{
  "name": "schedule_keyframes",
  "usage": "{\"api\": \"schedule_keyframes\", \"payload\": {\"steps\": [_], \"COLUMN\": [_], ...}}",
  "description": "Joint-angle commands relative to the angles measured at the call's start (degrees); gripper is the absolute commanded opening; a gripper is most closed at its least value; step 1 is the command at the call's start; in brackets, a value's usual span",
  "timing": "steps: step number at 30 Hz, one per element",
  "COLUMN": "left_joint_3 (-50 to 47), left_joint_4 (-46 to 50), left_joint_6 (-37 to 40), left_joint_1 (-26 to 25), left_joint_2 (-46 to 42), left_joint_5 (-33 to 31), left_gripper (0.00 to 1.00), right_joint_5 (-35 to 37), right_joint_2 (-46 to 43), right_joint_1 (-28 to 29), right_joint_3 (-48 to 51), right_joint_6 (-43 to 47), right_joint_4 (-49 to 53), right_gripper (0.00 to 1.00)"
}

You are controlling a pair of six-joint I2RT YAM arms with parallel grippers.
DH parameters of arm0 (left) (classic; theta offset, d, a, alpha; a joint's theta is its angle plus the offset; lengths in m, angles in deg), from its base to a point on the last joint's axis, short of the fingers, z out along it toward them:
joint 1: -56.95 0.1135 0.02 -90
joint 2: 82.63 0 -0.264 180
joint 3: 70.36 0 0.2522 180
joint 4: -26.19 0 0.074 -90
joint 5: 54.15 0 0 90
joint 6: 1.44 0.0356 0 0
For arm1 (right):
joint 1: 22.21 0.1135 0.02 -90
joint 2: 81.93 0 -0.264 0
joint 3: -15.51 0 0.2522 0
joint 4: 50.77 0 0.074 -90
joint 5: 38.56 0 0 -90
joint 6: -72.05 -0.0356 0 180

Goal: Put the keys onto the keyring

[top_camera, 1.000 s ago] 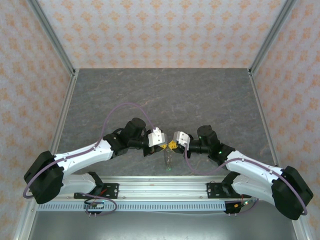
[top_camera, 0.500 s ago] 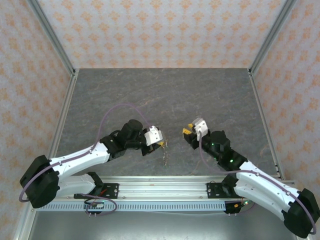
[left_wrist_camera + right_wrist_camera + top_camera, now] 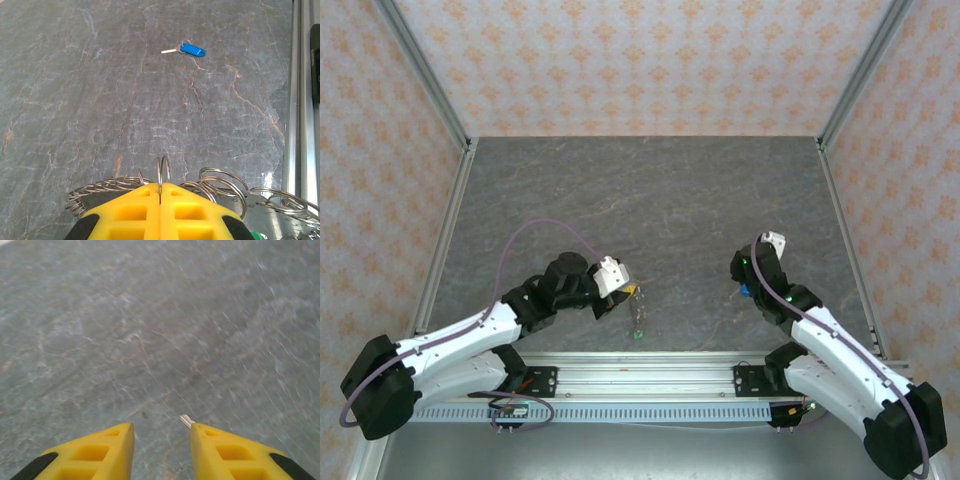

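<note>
At the near edge of the table (image 3: pixel 670 190), a metal rail (image 3: pixel 640 372) runs in front of both arm bases. Just beyond it, the left gripper (image 3: pixel 625 289) has its yellow fingers (image 3: pixel 135 212) pressed together on one thin loop of the keyring (image 3: pixel 163 172). The loop stands upright in the seam between the fingertips. In the left wrist view, a bunch of silver wire rings fans out to both sides beneath the fingers. From above, the keyring extends from the gripper toward the rail, with a green tag (image 3: pixel 637 336) at its lower end.

Off to the right, well apart from the keyring, the right gripper (image 3: pixel 161 427) points down at the table. Its fingers are spread and nothing sits between them. A silver key tip (image 3: pixel 187 420) pokes out just beside the end of one finger; whether it touches that finger cannot be told. A blue-tagged key (image 3: pixel 185 49) lies flat on the grey marbled surface close by this gripper, away from the keyring.

Farther back, the table reaches pale walls (image 3: pixel 620 60) with an orange pattern.
</note>
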Motion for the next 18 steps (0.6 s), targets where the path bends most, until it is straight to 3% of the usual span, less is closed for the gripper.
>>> {"api": "schedule_keyframes", "payload": {"steps": [1, 18], "left_joint_3": [-0.45, -0.77], "left_joint_4": [-3.25, -3.95], "left_joint_6": [-1.55, -2.12], "left_joint_1": [-0.24, -0.24], "left_joint_2": [-1.36, -0.22], "left_joint_5": [-1.5, -1.9], "left_gripper": [0.0, 0.0], "right_joint_5": [-3.48, -3.2], "right_joint_2": [1.12, 2.83], "right_joint_1": [-2.05, -3.92], "right_joint_3": [-1.86, 1.27], "right_joint_6": [-3.47, -4.39], "right_joint_4": [7.31, 10.71], "right_gripper": [0.35, 0.35]}}
